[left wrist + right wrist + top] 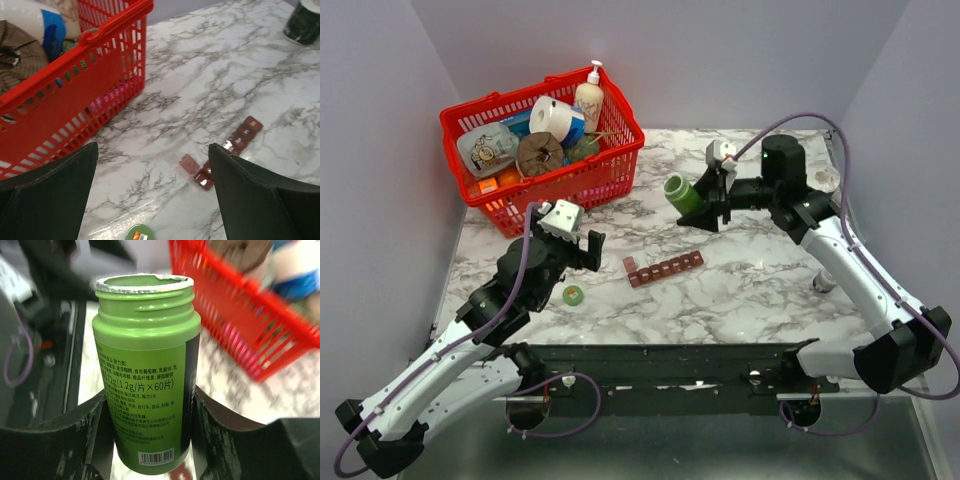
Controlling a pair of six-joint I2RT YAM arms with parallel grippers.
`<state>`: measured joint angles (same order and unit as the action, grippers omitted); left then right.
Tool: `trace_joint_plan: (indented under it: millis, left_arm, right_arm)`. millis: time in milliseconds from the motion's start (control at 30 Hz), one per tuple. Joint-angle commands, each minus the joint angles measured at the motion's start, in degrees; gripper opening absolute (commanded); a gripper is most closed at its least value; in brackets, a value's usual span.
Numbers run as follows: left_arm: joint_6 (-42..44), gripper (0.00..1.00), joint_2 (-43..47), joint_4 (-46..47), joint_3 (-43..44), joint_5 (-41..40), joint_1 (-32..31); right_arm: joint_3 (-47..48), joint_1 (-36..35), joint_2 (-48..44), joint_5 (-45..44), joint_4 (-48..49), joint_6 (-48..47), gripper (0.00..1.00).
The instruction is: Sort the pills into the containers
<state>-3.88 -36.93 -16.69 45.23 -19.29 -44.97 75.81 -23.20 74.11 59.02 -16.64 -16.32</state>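
Observation:
The containers (663, 268) are a dark red-brown strip of small compartments lying mid-table; in the left wrist view the containers (240, 136) run diagonally, with one end lid (189, 163) flipped open. My right gripper (708, 208) is shut on an open green pill bottle (682, 193), held tilted above the table behind the strip. In the right wrist view the bottle (147, 360) fills the space between the fingers of the right gripper (150, 432). My left gripper (588, 247) hangs open left of the strip, and the left gripper (152, 147) holds nothing. No pills show.
A green bottle cap (574, 295) lies on the marble near the left arm, and the same cap (140, 233) shows below the left fingers. A red mesh basket (610, 170) full of household items stands at the back left, close to the left gripper (90, 100).

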Motion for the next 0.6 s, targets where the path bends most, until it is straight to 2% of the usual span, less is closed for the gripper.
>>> trace_joint_plan:
  millis: [0, 200, 333, 567]
  left_arm:
    - [-1.3, 0.99, -0.8, -4.0, 0.7, -11.8, 3.7]
    - [-2.6, 0.99, -3.9, -8.8, 1.4, -11.8, 13.8]
    - [0.2, 0.99, -3.7, -6.3, -1.5, -13.1, 14.8]
    - [0.4, 0.99, 0.2, 0.3, -7.5, -13.1, 14.9]
  right_arm:
    - [-6.1, -4.4, -0.5, -5.0, -10.5, -22.4, 0.01]
    - [-10.6, -10.0, 4.3, -12.7, -11.7, -28.5, 0.0]
    - [-11.4, -14.1, 8.3, -19.9, -11.1, -29.7, 0.01]
    - [-9.3, -15.9, 14.5, -26.6, -12.6, -30.9, 0.01]
